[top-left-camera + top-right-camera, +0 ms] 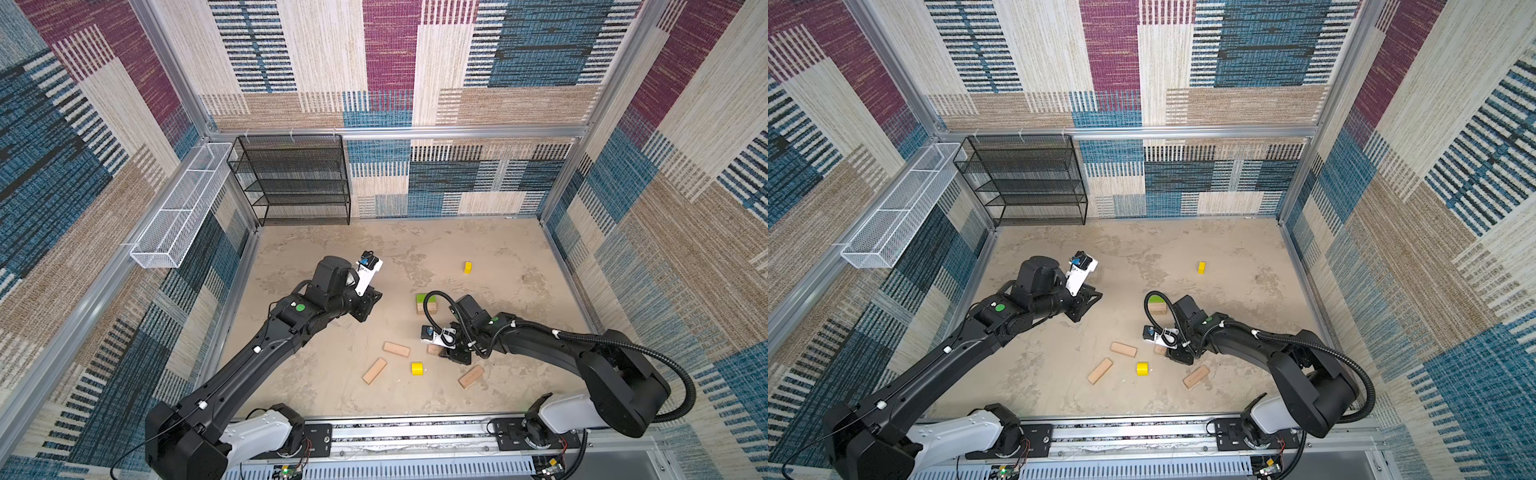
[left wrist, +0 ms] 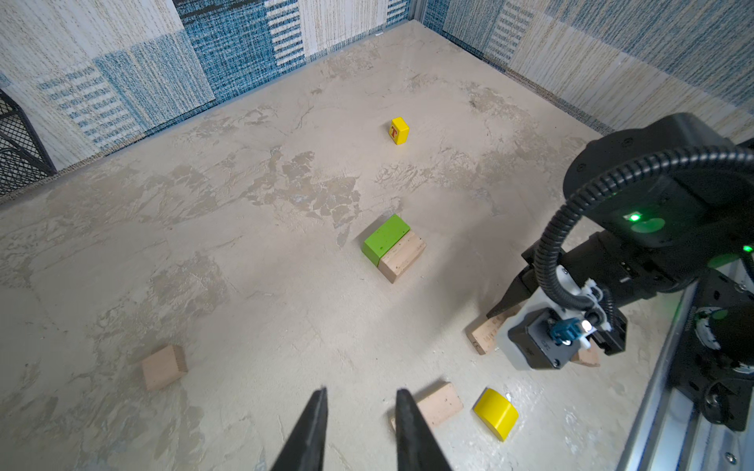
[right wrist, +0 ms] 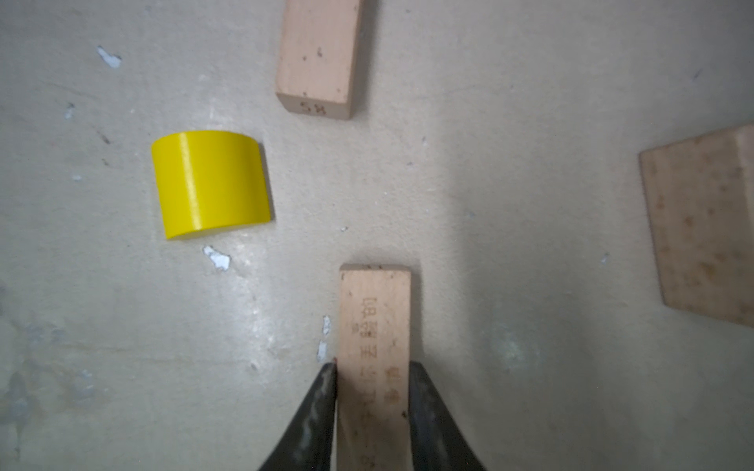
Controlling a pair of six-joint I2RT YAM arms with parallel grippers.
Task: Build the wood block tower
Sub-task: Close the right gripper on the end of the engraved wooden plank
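Note:
A lime-green brick lies side by side with a tan block mid-table; the green brick touches it. My right gripper is closing on a tan plank lying low on the table, mostly hidden under the gripper from above. Loose planks and a yellow half-round piece lie nearby. A yellow lettered block stands farther back. My left gripper hovers open and empty, left of the green brick.
A square tan block sits near the left gripper. A black wire shelf stands at the back left, and a white wire basket hangs on the left wall. A metal rail runs along the front edge.

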